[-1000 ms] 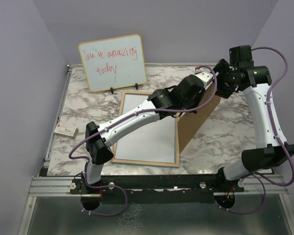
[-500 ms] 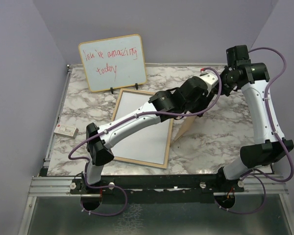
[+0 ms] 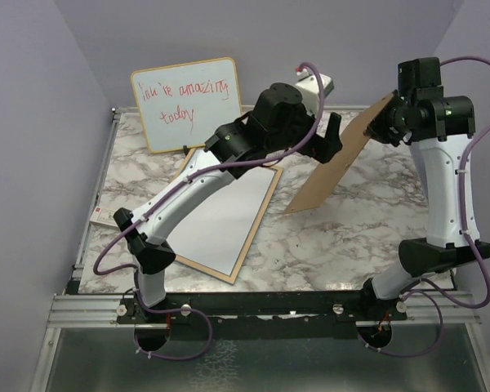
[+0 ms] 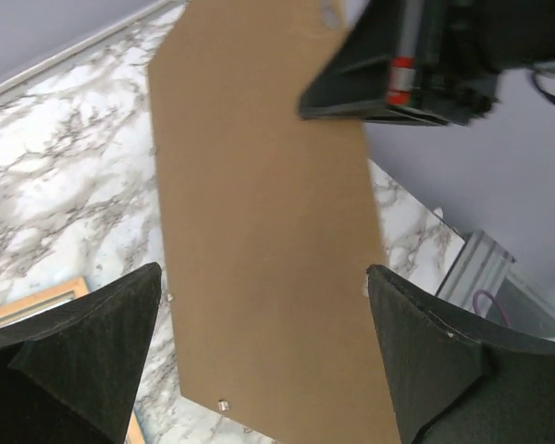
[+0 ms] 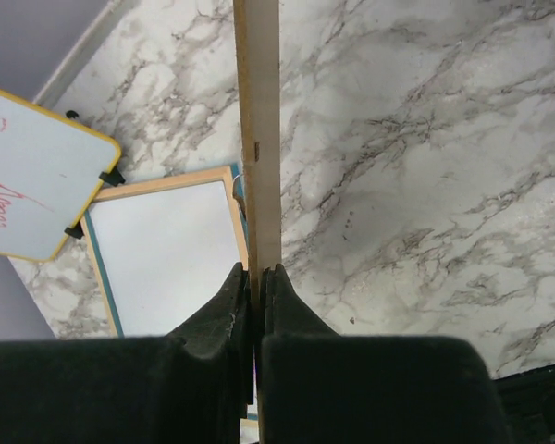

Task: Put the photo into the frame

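Judging by how things lie, we put the task at an early stage. The frame (image 3: 229,224) lies flat on the marble table (image 3: 351,237), wood edge up and back off. Its brown backing board (image 3: 331,167) hangs tilted in the air over the table's right half, clear of the frame. The right gripper (image 5: 257,277) pinches the board's upper edge, fingers pressed together on it, and its wrist view shows the board edge-on. The left gripper (image 4: 264,270) is spread wide facing the board's broad side, and seems not to touch it. Nearly everything is left: the photo must go in and the board back on. We cannot find the photo in any view. The pale panel inside the frame shows no balloon, and we cannot tell whether it is bare pane or a print face down. The left arm hides the frame's far corner.
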